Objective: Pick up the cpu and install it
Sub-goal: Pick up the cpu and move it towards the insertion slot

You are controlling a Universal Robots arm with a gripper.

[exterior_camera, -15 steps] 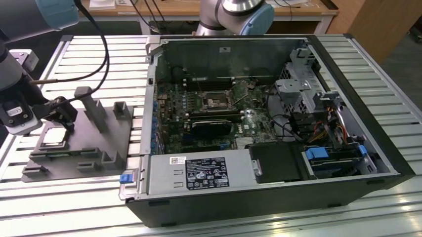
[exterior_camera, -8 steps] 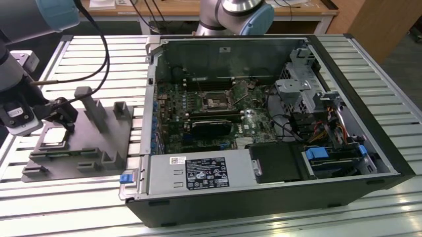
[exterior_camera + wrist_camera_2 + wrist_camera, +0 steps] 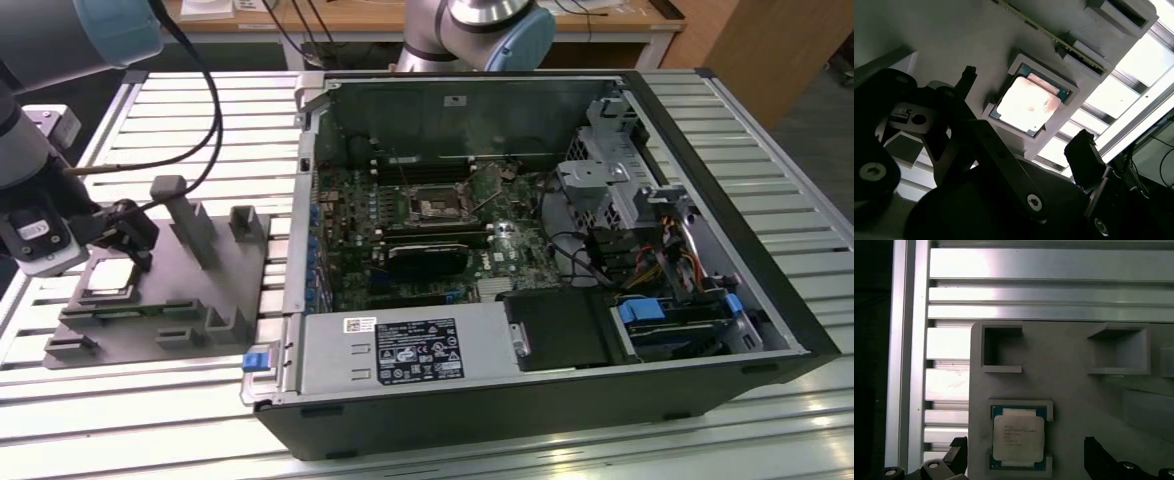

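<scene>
Starting with the biggest thing, you have the slatted metal desk (image 3: 200,110) carrying everything. On it, toward the exterior view's right, lies the open computer case (image 3: 534,425), its circuit board (image 3: 400,225) exposed and the socket (image 3: 437,207) near the middle of that board. Toward the exterior view's left sits the grey holder block (image 3: 180,300), well apart from the socket.

Your end effector (image 3: 131,250) hangs over that block with nothing in it. In the first wrist view its fingers (image 3: 1094,452) are spread wide, one on each side of the cpu (image 3: 1018,436) and not touching it.

The cpu lies flat, metal lid up, seated in a shallow square pocket of the block. It has not been lifted, and the socket in the case waits without it.

Treat the chip as light, thin and stiff; it should need only a gentle squeeze. The polished lid looks slippery, and the underside is probably delicate, so you should not press on the flat top or let it tilt and scrape in the pocket. The best hold, as I judge it, is on two opposite side edges, where the pocket's walls are cut away and leave the rim of the chip open to the fingers. Keep it level while it is held.
</scene>
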